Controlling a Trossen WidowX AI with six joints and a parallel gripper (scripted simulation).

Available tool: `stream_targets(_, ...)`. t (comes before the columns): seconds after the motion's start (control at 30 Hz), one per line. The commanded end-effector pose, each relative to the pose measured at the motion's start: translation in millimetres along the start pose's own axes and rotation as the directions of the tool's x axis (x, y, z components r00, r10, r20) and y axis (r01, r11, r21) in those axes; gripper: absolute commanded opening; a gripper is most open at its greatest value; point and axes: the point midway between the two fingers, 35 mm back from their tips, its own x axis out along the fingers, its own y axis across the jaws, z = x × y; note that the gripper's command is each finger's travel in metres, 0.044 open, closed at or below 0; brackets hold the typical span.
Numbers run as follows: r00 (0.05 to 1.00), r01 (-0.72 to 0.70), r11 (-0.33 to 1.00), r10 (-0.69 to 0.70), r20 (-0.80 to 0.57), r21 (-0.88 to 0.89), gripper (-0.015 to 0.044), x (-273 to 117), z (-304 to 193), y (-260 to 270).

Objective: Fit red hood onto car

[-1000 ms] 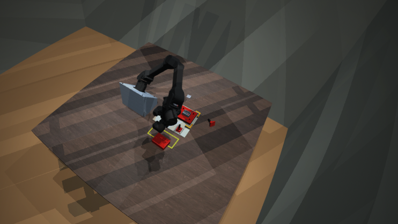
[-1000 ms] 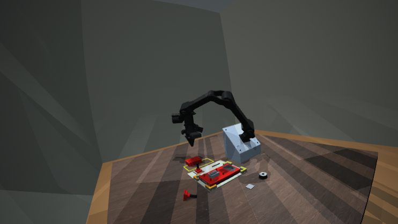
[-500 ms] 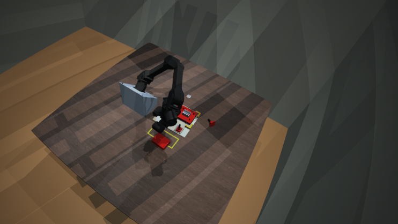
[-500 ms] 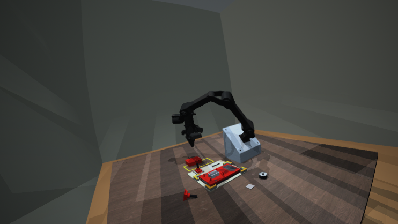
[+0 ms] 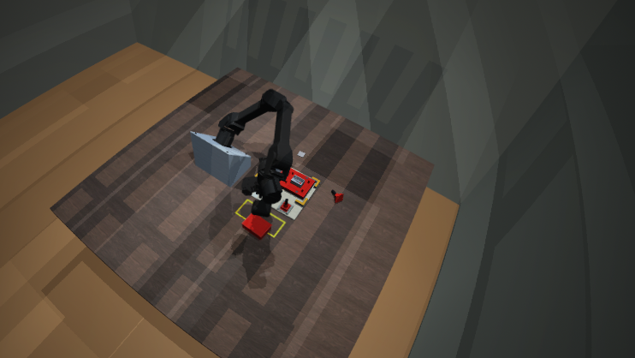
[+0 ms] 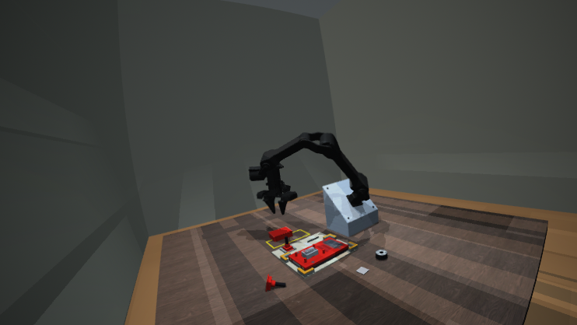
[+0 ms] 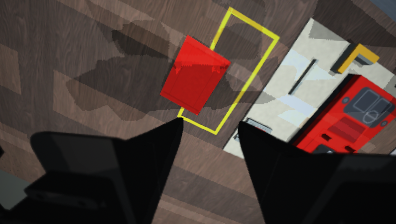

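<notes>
Top view: the hood [image 5: 257, 224] lies on the table, straddling the near edge of the yellow outline [image 5: 279, 229], its sides roughly parallel to it. The gripper [image 5: 259, 208] hangs above the hood's far end; the chassis [image 5: 298, 181] sits in its jig [image 5: 314, 181] beyond the outline.

Exterior view: the gripper [image 6: 278, 208] is well above the hood [image 6: 280, 232], fingers partly spread, nothing between them.

Wrist view: the hood [image 7: 195, 74] sits ahead of the gripper [image 7: 210, 131], roughly lined up with the outline's edges, with the chassis [image 7: 350, 120] off to the right.

Risks, as judged: the fingers appear out of line with the hood's sides, so a straight descent could land a fingertip on the roof or nudge it askew. A crooked grasp would later misalign corner holes and pegs.
</notes>
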Motion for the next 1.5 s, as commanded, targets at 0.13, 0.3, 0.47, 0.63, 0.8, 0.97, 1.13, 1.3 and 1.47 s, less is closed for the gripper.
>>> stream_targets(0.13, 1.000, 0.006, 0.550, -0.006, 0.003, -0.835, 0.0440, 16.6, 8.4, 10.5)
stream_targets(0.3, 1.000, 0.006, 0.267, -0.006, 0.004, -0.964, 0.0440, 22.4, 11.4, 14.4)
stream_targets(0.47, 1.000, 0.005, 0.014, -0.007, 0.005, -1.000, 0.0440, 26.1, 13.3, 16.8)
stream_targets(0.63, 1.000, 0.004, -0.238, -0.007, 0.006, -0.971, 0.0440, 30.3, 15.4, 19.4)
stream_targets(0.8, 1.000, 0.002, -0.474, -0.007, 0.007, -0.880, 0.0440, 33.9, 17.3, 21.6)
stream_targets(0.97, 1.000, 0.000, -0.680, -0.008, 0.007, -0.733, 0.0440, 37.7, 19.5, 23.2)
stream_targets(1.13, 1.000, -0.003, -0.843, -0.008, 0.008, -0.537, 0.0440, 40.8, 21.5, 23.8)
stream_targets(1.3, 1.000, -0.004, -0.886, -0.008, 0.008, -0.464, 0.0440, 41.7, 22.1, 24.0)
stream_targets(1.47, 1.000, -0.004, -0.886, -0.008, 0.008, -0.464, 0.0440, 41.7, 22.1, 24.0)
